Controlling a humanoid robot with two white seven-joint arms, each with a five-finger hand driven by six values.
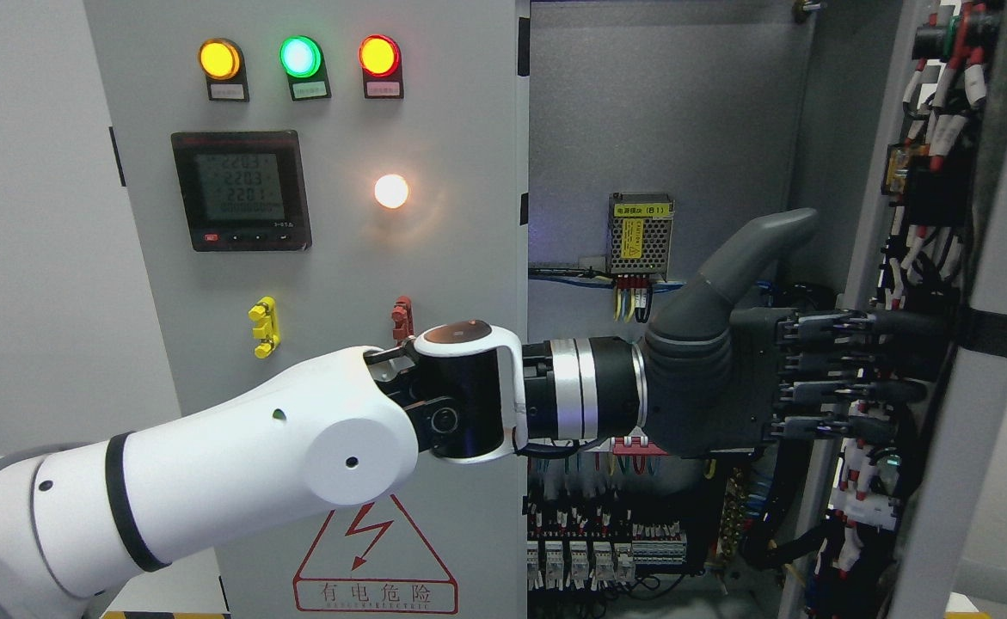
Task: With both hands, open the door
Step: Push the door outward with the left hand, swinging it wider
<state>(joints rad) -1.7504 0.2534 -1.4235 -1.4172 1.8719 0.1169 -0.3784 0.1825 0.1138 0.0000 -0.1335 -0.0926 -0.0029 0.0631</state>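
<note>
My left arm comes in from the lower left and stretches across the cabinet front. Its dark grey left hand (821, 378) lies flat with fingers straight and thumb raised, its fingertips (916, 357) pressed against the inner side of the right door (976, 370). That door is swung wide open at the picture's right, showing wiring on its inside. The left door (331, 258) is closed, with three lamps, a meter and a lit white button. My right arm is out of view.
The open cabinet interior (666, 120) holds a small power supply (641, 234) and rows of terminals and breakers (606, 550) at the bottom. Yellow (263, 327) and red (402, 318) handles sit on the left door. A white wall is at far left.
</note>
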